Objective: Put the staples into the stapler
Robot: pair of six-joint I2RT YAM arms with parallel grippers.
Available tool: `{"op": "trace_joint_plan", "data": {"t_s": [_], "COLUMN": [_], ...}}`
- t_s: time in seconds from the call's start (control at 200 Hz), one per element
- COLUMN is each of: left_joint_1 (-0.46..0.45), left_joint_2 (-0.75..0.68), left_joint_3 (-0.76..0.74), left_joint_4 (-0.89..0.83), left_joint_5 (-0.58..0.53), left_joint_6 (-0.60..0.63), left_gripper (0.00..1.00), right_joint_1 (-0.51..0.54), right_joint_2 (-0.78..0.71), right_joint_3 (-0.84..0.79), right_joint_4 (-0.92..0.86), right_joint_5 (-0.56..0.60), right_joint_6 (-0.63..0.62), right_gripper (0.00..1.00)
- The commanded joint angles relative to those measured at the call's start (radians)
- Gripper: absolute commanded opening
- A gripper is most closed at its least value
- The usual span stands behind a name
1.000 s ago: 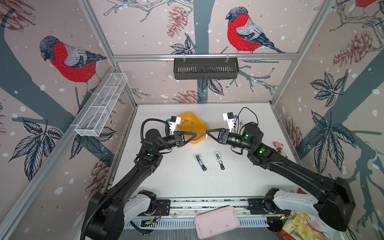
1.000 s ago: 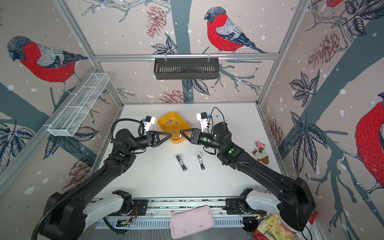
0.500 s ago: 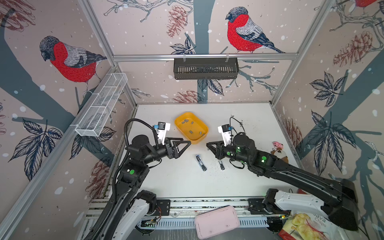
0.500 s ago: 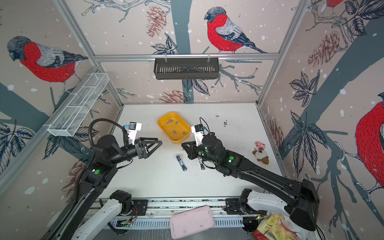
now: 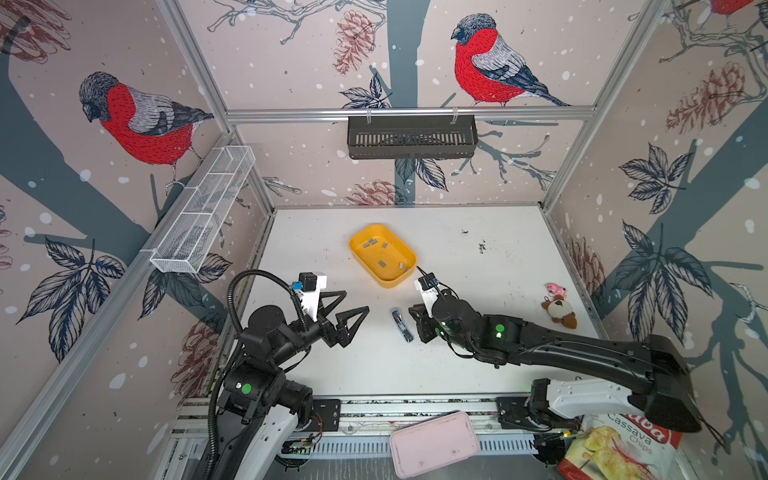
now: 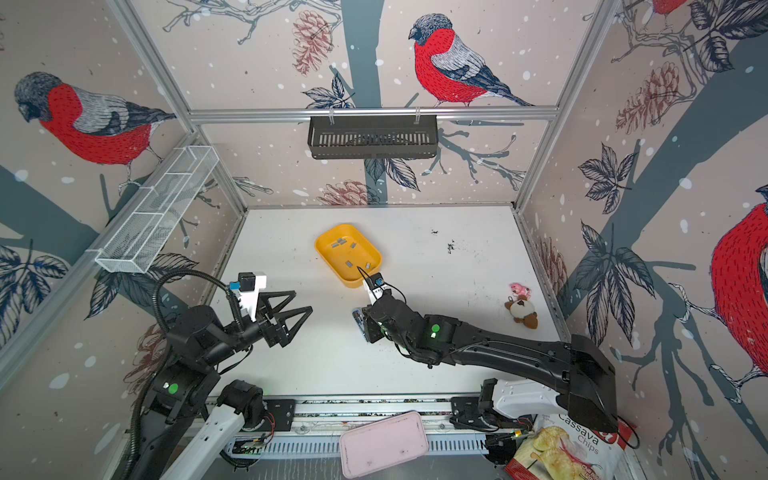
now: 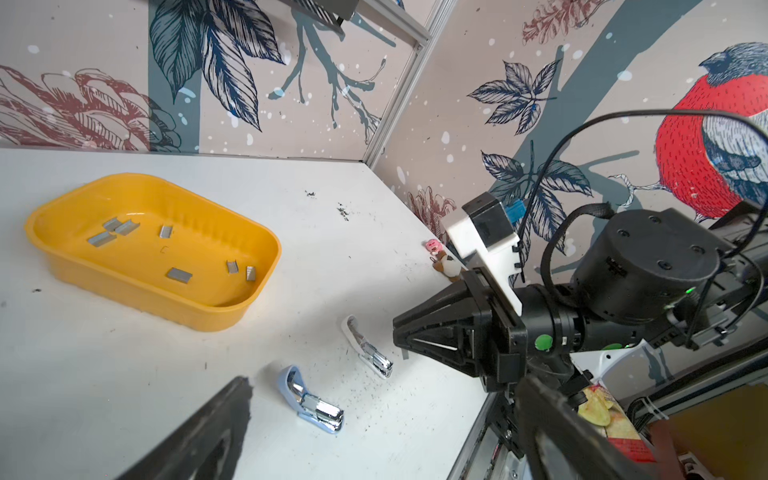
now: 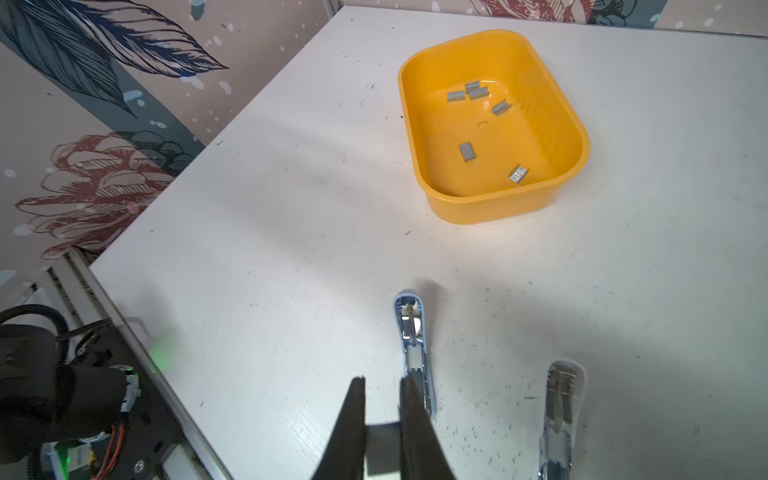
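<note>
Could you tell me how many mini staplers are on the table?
2: the blue mini stapler lies near the table centre; the white mini stapler lies beside it, nearer the right gripper.

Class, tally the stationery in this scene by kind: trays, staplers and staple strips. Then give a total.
yellow tray: 1
staplers: 2
staple strips: 8 (7 in the tray, 1 seemingly in the right hand)
Total: 11

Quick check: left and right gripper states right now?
Left gripper: open, empty.
Right gripper: closed on a small grey metal staple strip.
</note>
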Motion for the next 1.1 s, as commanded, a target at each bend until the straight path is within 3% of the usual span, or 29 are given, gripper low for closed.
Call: {"op": "trace_joint_plan", "data": {"t_s": [0.0,0.2,0.7,1.096], "left_joint_1": [0.002,0.002,0.001,0.002], "left_joint_2": [-0.018,-0.053,-0.042,0.004], "left_joint_3": [-0.004,-0.001,-0.018,-0.019], "left_joint_4": [0.057,0.053,0.058,0.077], "left_joint_5": [0.021,0.072,-0.019,0.001], "left_joint_6": [0.016,0.017,0.014,0.025], "left_gripper": [0.98,0.98,0.98,0.98], "right_joint_1": [0.015,0.033,0.037,0.036], "right_joint_2": [0.042,0.124,0.294,0.353], "right_joint_3": [-0.001,-0.007,0.018,0.039], "right_joint_4": [-0.002,0.026,0.074,0.105], "right_joint_5": [0.066,0.078,0.142,0.133], "right_joint_6": [0.011,0.047,0.069,0.045], "right_gripper": [0.14,0.14,0.12,0.12]}}
